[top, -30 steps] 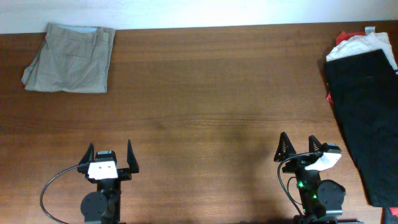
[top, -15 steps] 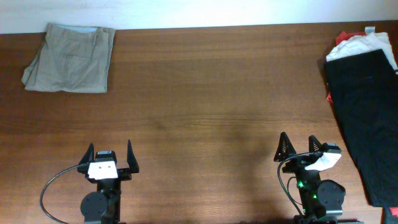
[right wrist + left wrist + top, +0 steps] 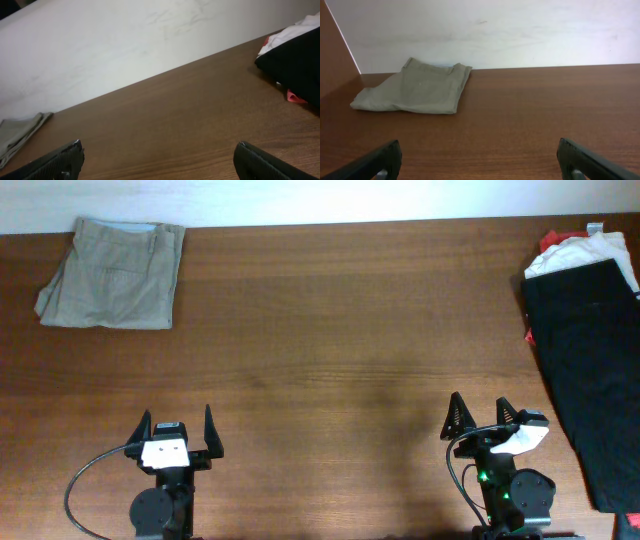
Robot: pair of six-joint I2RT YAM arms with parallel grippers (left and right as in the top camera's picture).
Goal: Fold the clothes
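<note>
A black garment (image 3: 590, 370) lies spread along the table's right edge, on top of white (image 3: 580, 250) and red (image 3: 562, 237) pieces; it also shows at the right of the right wrist view (image 3: 297, 60). Folded beige shorts (image 3: 110, 272) lie at the far left corner, also in the left wrist view (image 3: 415, 92) and at the left edge of the right wrist view (image 3: 17, 134). My left gripper (image 3: 177, 428) is open and empty near the front edge. My right gripper (image 3: 480, 416) is open and empty at the front right, left of the black garment.
The brown wooden table (image 3: 340, 330) runs back to a white wall (image 3: 495, 30). A grey cable (image 3: 85, 475) loops beside the left arm's base.
</note>
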